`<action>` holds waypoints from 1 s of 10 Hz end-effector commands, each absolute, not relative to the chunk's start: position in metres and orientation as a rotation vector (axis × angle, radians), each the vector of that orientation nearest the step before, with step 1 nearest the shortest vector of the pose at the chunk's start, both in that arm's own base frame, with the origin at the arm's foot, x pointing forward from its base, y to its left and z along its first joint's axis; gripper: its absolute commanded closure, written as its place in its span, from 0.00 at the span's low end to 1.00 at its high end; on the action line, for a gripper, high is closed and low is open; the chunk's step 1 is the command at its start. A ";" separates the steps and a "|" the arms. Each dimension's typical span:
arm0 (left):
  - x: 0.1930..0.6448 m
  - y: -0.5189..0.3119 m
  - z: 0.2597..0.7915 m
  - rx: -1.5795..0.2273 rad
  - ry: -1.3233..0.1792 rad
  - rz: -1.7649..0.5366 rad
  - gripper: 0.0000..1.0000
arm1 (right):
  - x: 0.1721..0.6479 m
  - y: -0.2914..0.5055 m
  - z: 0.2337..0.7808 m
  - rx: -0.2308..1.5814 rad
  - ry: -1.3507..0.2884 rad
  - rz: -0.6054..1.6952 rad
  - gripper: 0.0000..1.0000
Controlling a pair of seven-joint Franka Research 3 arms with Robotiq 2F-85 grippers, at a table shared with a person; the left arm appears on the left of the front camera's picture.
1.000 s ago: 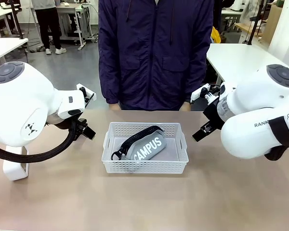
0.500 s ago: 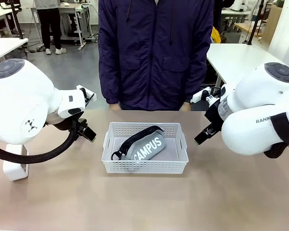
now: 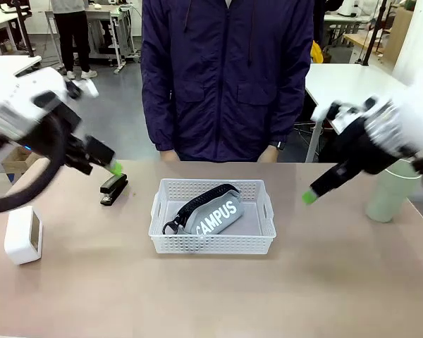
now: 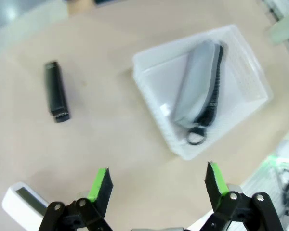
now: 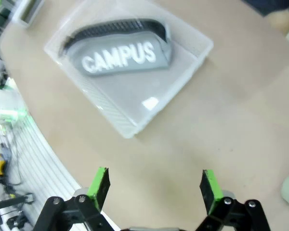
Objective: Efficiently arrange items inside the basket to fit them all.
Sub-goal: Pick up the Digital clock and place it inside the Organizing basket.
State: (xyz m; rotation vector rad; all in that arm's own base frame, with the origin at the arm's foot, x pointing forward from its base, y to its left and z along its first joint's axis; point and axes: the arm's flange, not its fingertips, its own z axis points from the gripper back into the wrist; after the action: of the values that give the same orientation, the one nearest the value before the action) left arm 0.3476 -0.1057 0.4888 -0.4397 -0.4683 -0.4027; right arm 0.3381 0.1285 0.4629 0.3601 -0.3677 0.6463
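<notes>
The white lattice basket [image 3: 213, 243] sits mid-table with the grey "CAMPUS" pouch [image 3: 217, 213] lying slanted inside it. A black stapler [image 3: 113, 189] lies left of the basket, and a small white box [image 3: 22, 234] stands at the far left. At the far right stands a pale green cup [image 3: 389, 191]. My left gripper [image 3: 115, 167] hovers well above the table, motion-blurred. My right gripper [image 3: 308, 196] hangs between basket and cup. The left wrist view looks down past open fingers [image 4: 158, 180] on basket [image 4: 156, 79], pouch [image 4: 195, 86] and stapler [image 4: 55, 91]. The right wrist fingers [image 5: 154, 186] are open to the right of the basket [image 5: 130, 129] and pouch [image 5: 120, 57].
A person in a dark blue jacket [image 3: 225, 77] stands at the table's far edge, hands low behind it. The basket's right end holds nothing. Bare tabletop [image 3: 211, 296] stretches in front of the basket. The white box [image 4: 21, 204] shows at the left wrist view's lower left.
Both arms have swung up and outward from beside the basket, uncovering the stapler, white box and cup. Both grippers stayed open. Basket and pouch have not moved.
</notes>
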 end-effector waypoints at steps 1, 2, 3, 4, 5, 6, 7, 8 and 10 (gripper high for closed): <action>0.285 -0.061 0.500 -0.688 -0.542 -0.413 0.00 | 0.290 0.081 0.490 0.557 -0.521 0.623 0.00; 0.264 -0.039 0.513 -0.705 -0.624 -0.384 0.00 | 0.267 0.051 0.504 0.630 -0.580 0.594 0.00; 0.242 -0.007 0.523 -0.699 -0.717 -0.326 0.00 | 0.248 0.009 0.512 0.698 -0.647 0.511 0.00; 0.223 0.031 0.529 -0.735 -0.783 -0.239 0.00 | 0.231 -0.043 0.512 0.781 -0.698 0.394 0.00; 0.208 0.070 0.527 -0.788 -0.827 -0.160 0.00 | 0.219 -0.086 0.506 0.842 -0.740 0.288 0.00; 0.195 0.105 0.521 -0.843 -0.857 -0.090 0.00 | 0.210 -0.123 0.496 0.905 -0.760 0.211 0.00; 0.187 0.131 0.513 -0.874 -0.869 -0.040 0.00 | 0.203 -0.154 0.483 0.968 -0.778 0.131 0.00; 0.182 0.151 0.502 -0.917 -0.878 0.031 0.00 | 0.195 -0.183 0.467 1.028 -0.800 0.043 0.00; 0.183 0.177 0.472 -1.001 -0.854 0.142 0.00 | 0.186 -0.220 0.436 1.114 -0.811 -0.093 0.00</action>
State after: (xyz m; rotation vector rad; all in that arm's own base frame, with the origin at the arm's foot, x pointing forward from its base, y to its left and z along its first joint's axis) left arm 0.1831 0.2220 0.5283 -0.9722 -0.8747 0.1251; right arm 0.1819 -0.2457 0.4629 1.0740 -0.7980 -0.0808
